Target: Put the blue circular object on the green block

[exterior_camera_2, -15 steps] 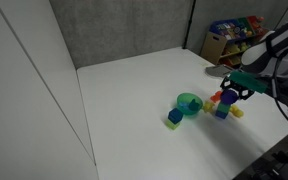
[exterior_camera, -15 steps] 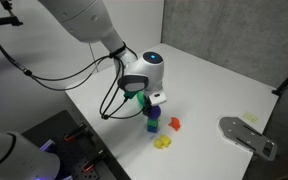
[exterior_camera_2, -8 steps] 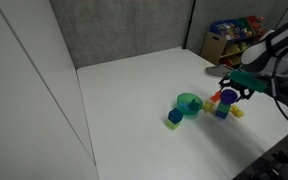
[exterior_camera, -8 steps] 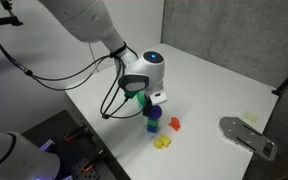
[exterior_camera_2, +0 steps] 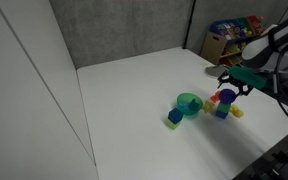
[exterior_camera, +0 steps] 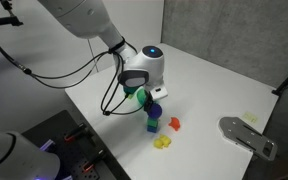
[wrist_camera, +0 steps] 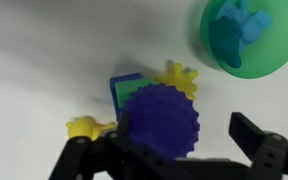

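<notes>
The blue circular object [wrist_camera: 162,120], a ridged blue-violet ball, rests on top of the green block [wrist_camera: 132,90]; only a corner of the block shows beneath it in the wrist view. My gripper [wrist_camera: 164,150] hangs just above the ball, open, its dark fingers [wrist_camera: 256,140] standing wide on either side without touching it. In both exterior views the gripper [exterior_camera: 151,98] [exterior_camera_2: 234,84] is a little above the small stack, with the ball [exterior_camera: 153,112] [exterior_camera_2: 224,98] free on top.
A green bowl [exterior_camera_2: 189,103] [wrist_camera: 284,55] holds a blue piece, and a dark blue cube [exterior_camera_2: 175,117] sits beside it. Yellow pieces [wrist_camera: 176,75] [exterior_camera: 163,143] and an orange piece [exterior_camera: 174,124] lie around the stack. A grey plate [exterior_camera: 246,136] lies near the table edge.
The gripper has lifted a little above the stack. The ball has stayed on the green block, no longer between the fingers.
</notes>
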